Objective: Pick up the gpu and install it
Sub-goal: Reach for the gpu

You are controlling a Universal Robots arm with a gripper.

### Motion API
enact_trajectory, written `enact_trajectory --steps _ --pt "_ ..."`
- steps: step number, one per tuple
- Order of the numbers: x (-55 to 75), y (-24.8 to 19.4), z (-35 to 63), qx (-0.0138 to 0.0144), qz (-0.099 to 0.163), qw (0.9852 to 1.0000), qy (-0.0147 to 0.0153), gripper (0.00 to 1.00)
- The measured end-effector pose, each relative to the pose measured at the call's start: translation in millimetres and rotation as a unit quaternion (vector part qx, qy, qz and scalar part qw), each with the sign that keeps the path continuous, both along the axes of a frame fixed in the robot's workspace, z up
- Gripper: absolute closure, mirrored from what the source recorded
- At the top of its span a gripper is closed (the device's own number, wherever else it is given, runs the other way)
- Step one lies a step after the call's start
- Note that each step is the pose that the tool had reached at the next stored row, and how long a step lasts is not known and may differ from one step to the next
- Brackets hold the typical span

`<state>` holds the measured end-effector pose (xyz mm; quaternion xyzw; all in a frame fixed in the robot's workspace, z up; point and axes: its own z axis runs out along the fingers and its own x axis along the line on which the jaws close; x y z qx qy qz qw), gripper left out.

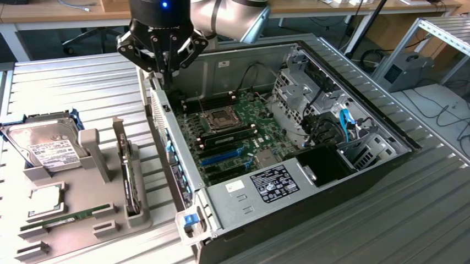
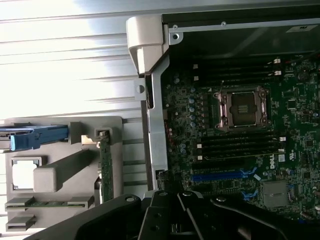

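The gpu (image 1: 131, 184) is a thin black card. It stands on its long edge in a slot of the grey holder (image 1: 81, 236), in the lower left of the exterior view. The slot likely keeps it upright so that its top edge sticks up and is easy to pinch from above. In the wrist view the card shows edge-on, with a thin green strip along it.

Other parts sit in the same holder. The hard drive (image 1: 44, 146) with its white label leans at the far end. A square silver chip (image 1: 45, 201) lies flat, and a slim green memory stick (image 1: 67, 216) lies just in front of it. Each part has its own place, so they do not bump.

Beside the holder, in the middle of the frame, the computer case (image 1: 331, 198) lies on the metal counter (image 1: 74, 82) with its side off. That leaves the green motherboard (image 1: 257, 118) open from above, with its blue card slots (image 1: 220, 158).

The tool (image 1: 164, 81) hangs in the upper left-middle of the frame, over the back corner of the case. Its two fingers are pressed together and hold nothing. The gpu is well apart from it, lower in the frame and more to the exterior view's left. The card is not yet picked up.
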<state>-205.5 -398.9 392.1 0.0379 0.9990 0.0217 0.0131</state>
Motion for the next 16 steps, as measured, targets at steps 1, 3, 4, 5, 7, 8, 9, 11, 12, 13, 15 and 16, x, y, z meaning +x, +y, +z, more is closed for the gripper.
enact_trajectory --steps 1,3,4,5,7,8,9,11,12,13,15,16 --pt "-0.3 0.0 0.0 0.0 0.0 1.0 0.0 0.89" --pt "-0.8 0.0 -0.1 0.0 0.0 1.0 0.0 0.89" --pt "-1.0 0.0 -0.1 0.0 0.0 1.0 0.0 0.89" --pt "-1.2 0.0 -0.1 0.0 0.0 1.0 0.0 0.89" --pt "-1.7 0.0 -0.2 0.0 0.0 1.0 0.0 0.89" --pt "-2.0 0.0 -0.2 0.0 0.0 1.0 0.0 0.89" --pt "-2.3 0.0 -0.2 0.0 0.0 1.0 0.0 0.89" --pt "-2.7 0.0 -0.3 0.0 0.0 1.0 0.0 0.89" --pt "-2.9 0.0 -0.3 0.0 0.0 1.0 0.0 0.89" --pt "-3.2 0.0 -0.3 0.0 0.0 1.0 0.0 0.89" --pt "-3.6 0.0 -0.4 0.0 0.0 1.0 0.0 0.89" --pt "-3.8 0.0 -0.4 0.0 0.0 1.0 0.0 0.89"
